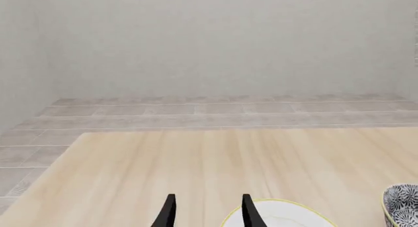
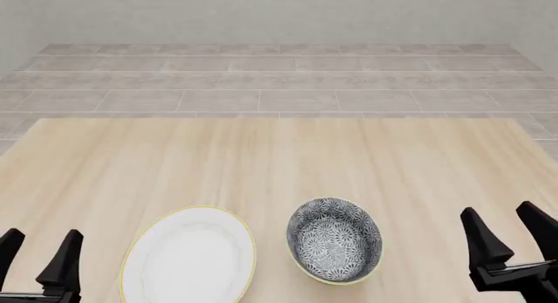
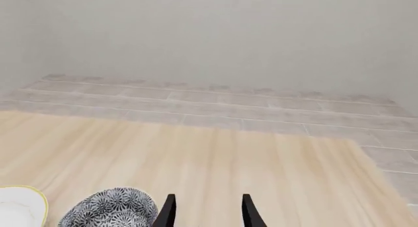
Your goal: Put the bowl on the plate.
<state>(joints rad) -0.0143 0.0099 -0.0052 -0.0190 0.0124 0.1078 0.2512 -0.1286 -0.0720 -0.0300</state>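
Along the near edge of the desk [image 2: 279, 159], the bowl [image 2: 335, 240] stands beside the plate [image 2: 188, 256], close but apart, so by my reading nothing is yet done: gripping, lifting and setting down all remain. My left gripper [image 2: 40, 255] near the near left corner and my right gripper [image 2: 508, 230] near the near right corner both hover with fingers spread, holding nothing. The desk is pale wood grain, with grey tiled floor and a plain light wall beyond its far edge.

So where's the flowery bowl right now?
In the front view the bowl sits on the table's near edge, just right of centre, right beside the plate and nearer the right gripper.
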